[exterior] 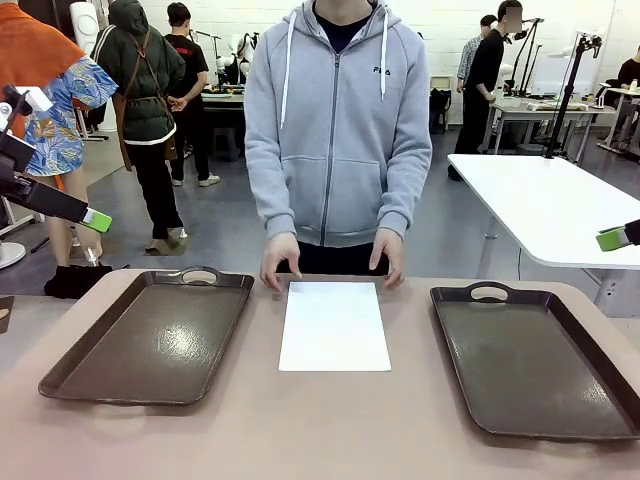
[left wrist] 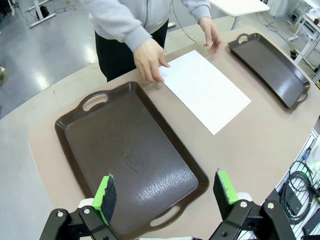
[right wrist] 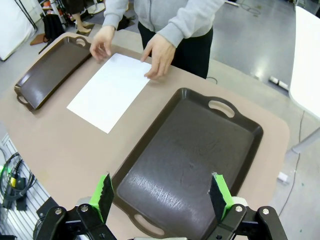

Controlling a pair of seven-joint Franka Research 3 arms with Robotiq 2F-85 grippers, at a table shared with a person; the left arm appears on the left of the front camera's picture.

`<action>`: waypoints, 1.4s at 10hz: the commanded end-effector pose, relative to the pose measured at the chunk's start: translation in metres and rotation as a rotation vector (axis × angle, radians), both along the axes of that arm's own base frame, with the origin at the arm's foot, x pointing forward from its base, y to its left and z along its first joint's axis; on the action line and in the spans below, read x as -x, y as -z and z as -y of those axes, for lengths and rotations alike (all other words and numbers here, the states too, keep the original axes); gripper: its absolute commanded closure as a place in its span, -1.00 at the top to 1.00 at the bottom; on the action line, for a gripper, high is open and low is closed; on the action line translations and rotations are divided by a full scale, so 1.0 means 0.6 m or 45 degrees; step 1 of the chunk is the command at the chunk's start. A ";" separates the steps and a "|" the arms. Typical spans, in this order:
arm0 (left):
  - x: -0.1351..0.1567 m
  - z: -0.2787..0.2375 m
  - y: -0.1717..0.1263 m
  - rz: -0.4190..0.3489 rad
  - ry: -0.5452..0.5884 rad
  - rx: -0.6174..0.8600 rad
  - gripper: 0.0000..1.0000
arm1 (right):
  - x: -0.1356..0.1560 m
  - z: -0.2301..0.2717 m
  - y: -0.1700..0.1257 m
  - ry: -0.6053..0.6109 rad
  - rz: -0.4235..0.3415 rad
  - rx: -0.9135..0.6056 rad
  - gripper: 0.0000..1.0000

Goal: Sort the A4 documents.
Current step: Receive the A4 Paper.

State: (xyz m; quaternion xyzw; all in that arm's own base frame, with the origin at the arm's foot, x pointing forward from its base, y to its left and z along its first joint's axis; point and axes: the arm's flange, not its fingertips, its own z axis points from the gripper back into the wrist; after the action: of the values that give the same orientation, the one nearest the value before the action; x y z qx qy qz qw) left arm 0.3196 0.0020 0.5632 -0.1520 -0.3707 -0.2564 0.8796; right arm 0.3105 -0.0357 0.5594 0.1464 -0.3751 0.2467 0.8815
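White paper is lying flat on the beige table, and these are the A4 documents; I cannot tell whether it is one sheet or a thin pile. The person at the far side of the paper is resting both hands at its far corners, one hand at the corner on the robot's left and the other hand at the right corner, with fingertips touching the edge or just beside it.

To the robot's left of the paper, a little apart from it, the left tray is sitting with nothing in it. To the right of the paper the right tray is sitting in the same way, also bare.

The left gripper is hovering above the near end of the left tray, well apart from the paper, with its jaws standing wide apart and gripping nothing. The right gripper is hovering above the near end of the right tray, also spread wide and carrying nothing.

I am judging that the sorting is not yet begun: no sheet is lying in either tray, so all of the work is waiting.
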 end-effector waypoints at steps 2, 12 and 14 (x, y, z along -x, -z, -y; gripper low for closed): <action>-0.001 -0.001 0.001 -0.002 0.006 -0.001 1.00 | -0.001 -0.002 0.001 -0.013 -0.001 -0.007 1.00; -0.001 -0.001 0.001 -0.002 0.006 -0.001 1.00 | -0.001 -0.002 0.001 -0.013 -0.001 -0.007 1.00; -0.001 -0.001 0.001 -0.002 0.006 -0.001 1.00 | -0.001 -0.002 0.001 -0.013 -0.001 -0.007 1.00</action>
State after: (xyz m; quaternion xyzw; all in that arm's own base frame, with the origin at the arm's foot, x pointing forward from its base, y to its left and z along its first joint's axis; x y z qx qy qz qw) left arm 0.3196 0.0019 0.5633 -0.1519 -0.3707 -0.2564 0.8796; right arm 0.3105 -0.0357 0.5595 0.1462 -0.3751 0.2467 0.8815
